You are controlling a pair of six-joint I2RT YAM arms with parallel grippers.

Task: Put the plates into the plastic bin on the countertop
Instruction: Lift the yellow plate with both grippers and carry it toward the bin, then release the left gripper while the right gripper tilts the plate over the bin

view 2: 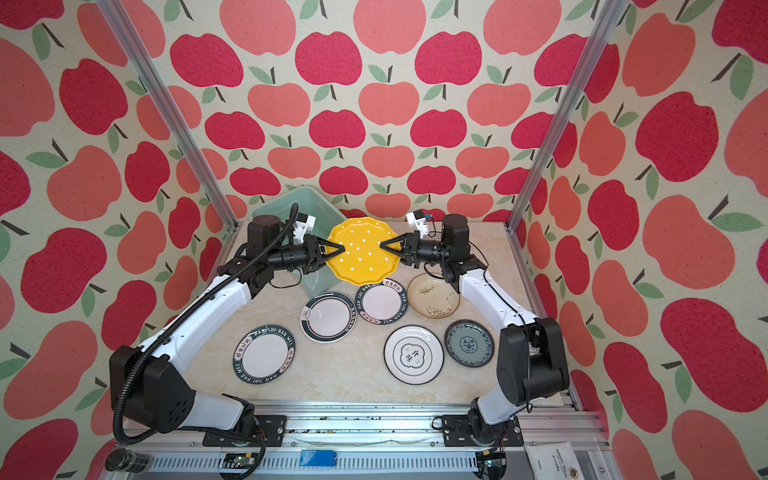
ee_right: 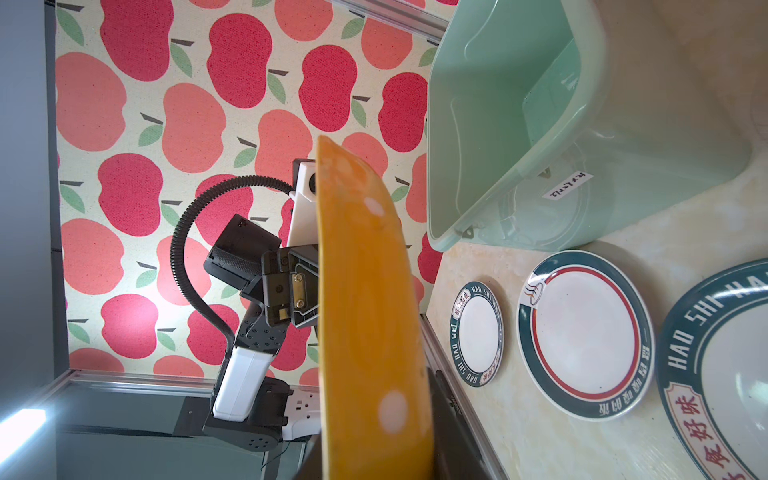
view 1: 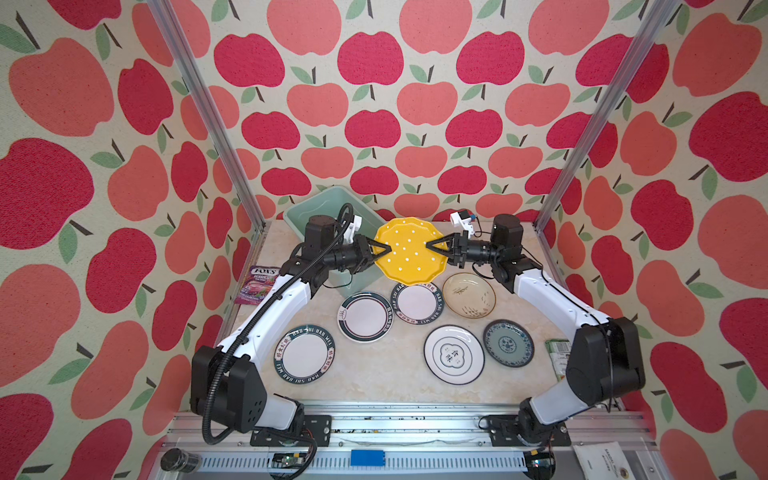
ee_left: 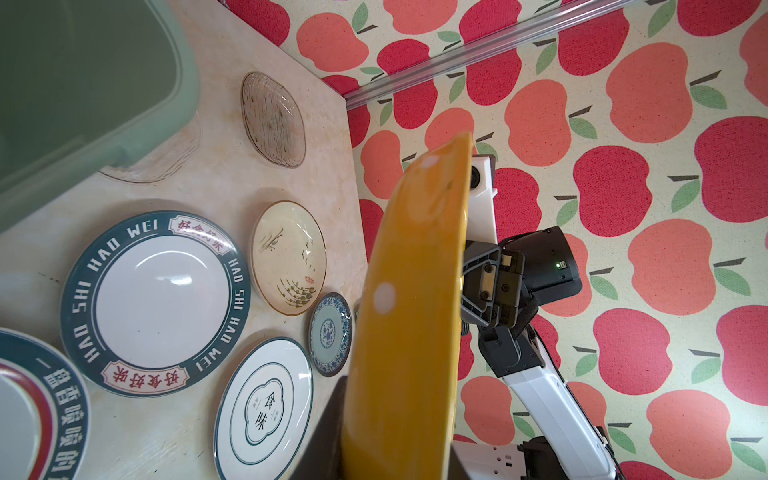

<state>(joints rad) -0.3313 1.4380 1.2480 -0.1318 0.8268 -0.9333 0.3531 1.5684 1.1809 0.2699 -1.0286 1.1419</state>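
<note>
L fingers [view 1: 376,243] & R fingers [view 1: 439,242] both clamp rim of yellow plate [view 1: 409,252] — if they desync, it could slip onto lettered plate [view 1: 417,302] below.

Your yellow plate [view 1: 409,251] looks glossy and smooth. Your bin [ee_right: 478,124] is satin plastic; countertop [view 1: 386,374] polished, wall [view 1: 374,104] rough cloth.

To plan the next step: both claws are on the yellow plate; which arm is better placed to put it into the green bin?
Left. The left claw grips the yellow plate on the side nearest the plastic bin; the right claw would probably have to reach across.
</note>
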